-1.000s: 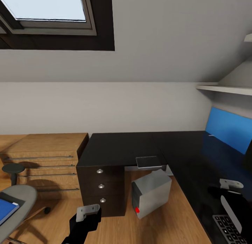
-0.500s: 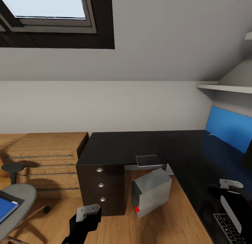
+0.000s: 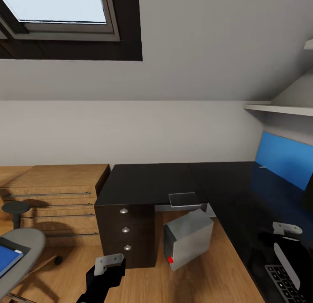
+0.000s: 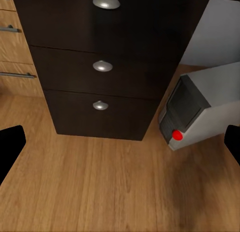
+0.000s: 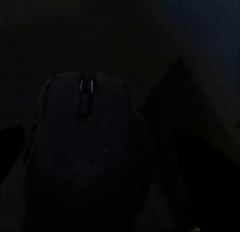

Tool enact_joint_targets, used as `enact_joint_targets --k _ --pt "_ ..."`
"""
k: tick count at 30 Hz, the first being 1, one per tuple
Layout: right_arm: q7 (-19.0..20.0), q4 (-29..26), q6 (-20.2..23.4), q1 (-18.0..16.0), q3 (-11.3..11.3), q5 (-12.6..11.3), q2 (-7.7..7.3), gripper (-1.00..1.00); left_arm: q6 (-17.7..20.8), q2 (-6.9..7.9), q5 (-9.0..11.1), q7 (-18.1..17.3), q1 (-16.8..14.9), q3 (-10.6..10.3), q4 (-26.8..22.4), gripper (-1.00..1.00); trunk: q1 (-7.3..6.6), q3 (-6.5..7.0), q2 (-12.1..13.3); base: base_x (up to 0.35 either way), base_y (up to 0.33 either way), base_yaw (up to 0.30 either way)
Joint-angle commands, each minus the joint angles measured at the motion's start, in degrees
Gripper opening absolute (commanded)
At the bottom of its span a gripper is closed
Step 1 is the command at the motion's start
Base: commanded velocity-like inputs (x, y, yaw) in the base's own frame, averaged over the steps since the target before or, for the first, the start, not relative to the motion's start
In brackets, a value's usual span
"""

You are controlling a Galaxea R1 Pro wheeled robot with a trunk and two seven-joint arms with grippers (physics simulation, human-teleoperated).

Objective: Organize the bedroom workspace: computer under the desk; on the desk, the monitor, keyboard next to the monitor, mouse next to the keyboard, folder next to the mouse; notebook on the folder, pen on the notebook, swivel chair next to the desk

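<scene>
The black desk [image 3: 150, 183] runs along the wall and turns toward me on the right. The silver computer [image 3: 188, 240] stands tilted on the floor beside its drawers. A dark grey notebook [image 3: 184, 200] lies at the desk's inner edge. The keyboard [image 3: 284, 287] lies on the desk at the near right. Just above it hovers my right gripper [image 3: 287, 268]; the right wrist view, very dark, has the mouse [image 5: 85, 127] close between its fingers. The left gripper [image 3: 108, 266] hangs open over the floor before the drawers [image 4: 102, 67]. On the swivel chair [image 3: 26, 244] lies the blue folder [image 3: 8, 259].
A light wooden drawer chest [image 3: 56, 196] stands left of the desk, with the swivel chair's dark armrest [image 3: 15, 209] in front of it. A blue wall panel [image 3: 282, 159] and a shelf [image 3: 278, 109] are at the right. Wooden floor [image 3: 204, 277] lies between chair and desk.
The whole picture shifted slightly between the earliest frame and the later ones, so the camera moved. The things and both grippers hold their places.
</scene>
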Motion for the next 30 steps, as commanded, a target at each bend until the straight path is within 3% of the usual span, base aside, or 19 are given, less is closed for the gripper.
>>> enact_joint_targets --k 1,20,21,22,24,30 --pt "-0.5 -0.1 0.2 0.0 0.1 -0.6 -0.02 1.00 0.1 0.05 0.5 0.5 0.0 -0.1 -0.1 1.00 0.00 -0.05 0.0 0.000 0.000 0.000" --pt "-0.7 -2.3 -0.5 0.0 0.0 -1.0 0.44 1.00 0.1 0.05 0.5 0.5 0.0 0.0 -0.1 1.00 0.00 -0.05 0.0 0.000 0.000 0.000" --pt "-0.7 -3.3 -0.9 0.0 0.0 -1.1 1.06 1.00 0.2 0.05 0.5 0.5 0.0 0.0 -0.1 1.00 0.00 -0.05 0.0 0.000 0.000 0.000" --pt "-0.7 -6.2 -1.5 0.1 -0.2 -1.1 3.37 1.00 0.2 0.05 0.5 0.5 0.0 0.0 -0.1 1.00 0.00 -0.05 0.0 0.000 0.000 0.000" --pt "-0.8 -7.8 -1.7 0.1 -0.3 -1.1 4.99 1.00 0.2 0.05 0.5 0.5 0.0 0.0 -0.1 1.00 0.00 -0.05 0.0 0.000 0.000 0.000" --pt "-0.8 -15.0 -1.5 0.3 -0.3 -1.0 12.27 1.00 0.3 0.05 0.3 0.5 0.0 -0.1 0.1 1.00 0.00 -0.05 0.0 0.000 0.000 0.000"
